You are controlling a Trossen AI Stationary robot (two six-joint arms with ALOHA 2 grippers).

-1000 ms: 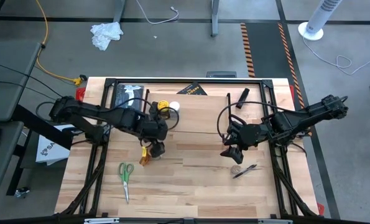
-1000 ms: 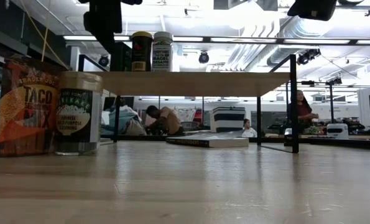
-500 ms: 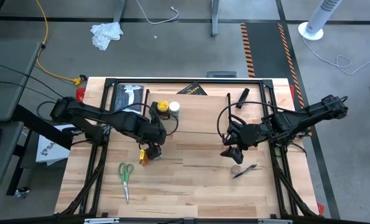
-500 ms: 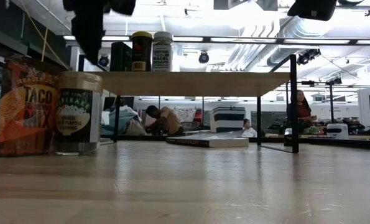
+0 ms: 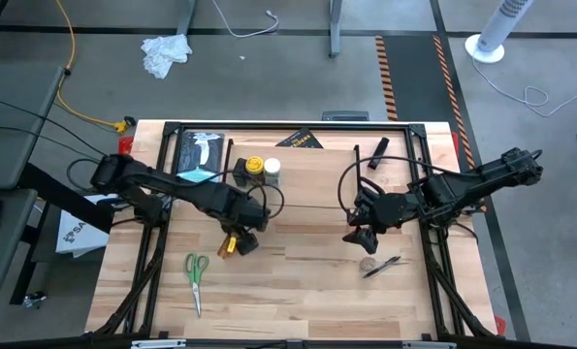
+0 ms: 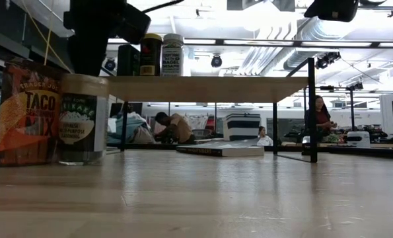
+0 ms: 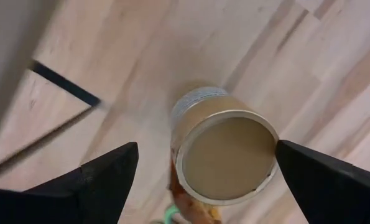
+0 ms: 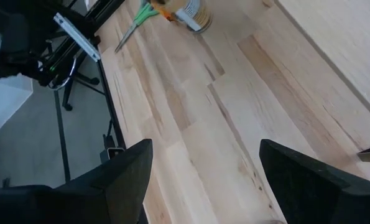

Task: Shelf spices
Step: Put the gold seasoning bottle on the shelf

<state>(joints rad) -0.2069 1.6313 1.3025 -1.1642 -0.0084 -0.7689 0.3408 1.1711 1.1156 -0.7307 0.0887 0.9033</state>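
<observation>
The left hand (image 7: 200, 171) has dropped from the shelf (image 6: 209, 87) over the tan jar (image 7: 225, 155), fingers spread wide either side, gripping nothing. The jar stands left of the worktop's (image 5: 307, 291) middle beside the packet (image 6: 26, 112); probably the next pick. The right hand (image 8: 203, 180) waits open.

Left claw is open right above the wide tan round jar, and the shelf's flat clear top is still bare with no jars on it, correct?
Not quite. The left claw is open above the wide tan round jar, but the low black-legged shelf is not bare: the low view shows a yellow-lidded jar and a white-lidded jar standing on its top.
</observation>
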